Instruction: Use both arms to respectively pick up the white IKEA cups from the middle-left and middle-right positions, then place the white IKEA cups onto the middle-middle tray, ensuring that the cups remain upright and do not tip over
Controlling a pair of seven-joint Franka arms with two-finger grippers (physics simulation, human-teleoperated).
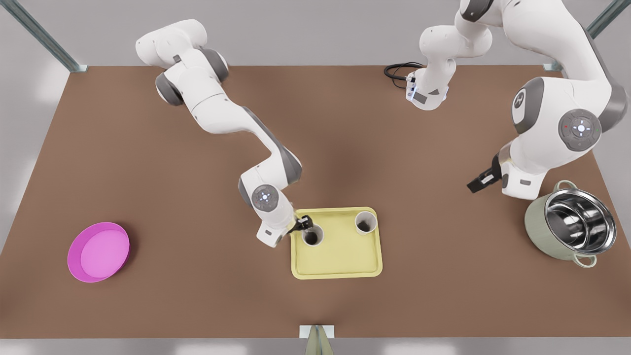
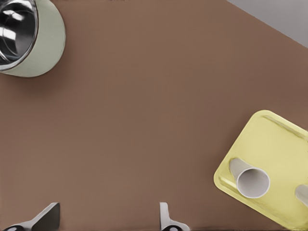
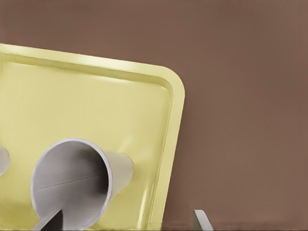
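Front view: we see both cups (image 1: 312, 235) (image 1: 366, 222) upright on tray (image 1: 340, 261); right gripper (image 1: 304, 223) spread, apparently straddling the centre-left cup's rim; left gripper (image 1: 477, 183) wide, mid-right.

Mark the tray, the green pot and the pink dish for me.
tray (image 1: 340, 256): front view, bare floor near its front rim.
green pot (image 1: 538, 223): front view, green outer wall.
pink dish (image 1: 101, 251): front view, inner floor.

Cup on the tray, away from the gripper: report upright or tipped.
Upright: the cup stands on the tray, open mouth facing up.
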